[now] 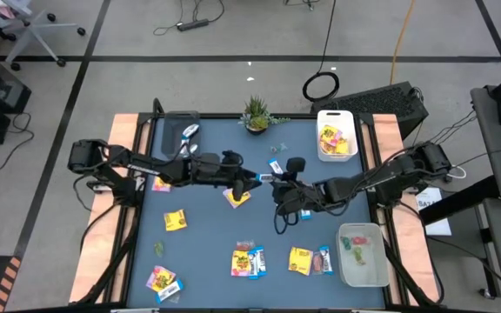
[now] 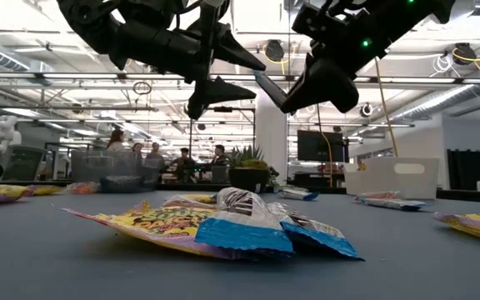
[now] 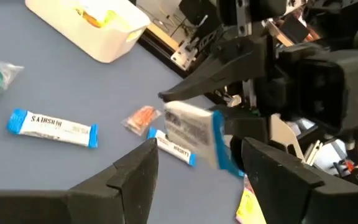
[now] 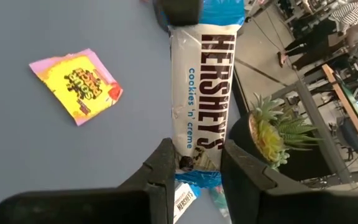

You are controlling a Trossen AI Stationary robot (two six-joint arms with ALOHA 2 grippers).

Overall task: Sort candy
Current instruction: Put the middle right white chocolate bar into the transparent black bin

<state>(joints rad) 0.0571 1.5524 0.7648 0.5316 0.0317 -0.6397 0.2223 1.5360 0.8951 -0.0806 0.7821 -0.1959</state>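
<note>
The right pincer (image 1: pixel 268 178), near the tabletop's middle, pinched a slim blue-and-white candy bar (image 4: pixel 202 87). The left pincer (image 1: pixel 252 184) waited open beside it. Keep the squeeze steady until the left pincer grips the bar.

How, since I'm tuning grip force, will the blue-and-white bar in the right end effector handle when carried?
The blue-and-white bar is likely fairly stiff: it juts straight out from the right end effector without drooping. Its glossy wrapper looks slick, so it may slip or pivot, being pinched near one end. It is probably light, being slim.
</note>
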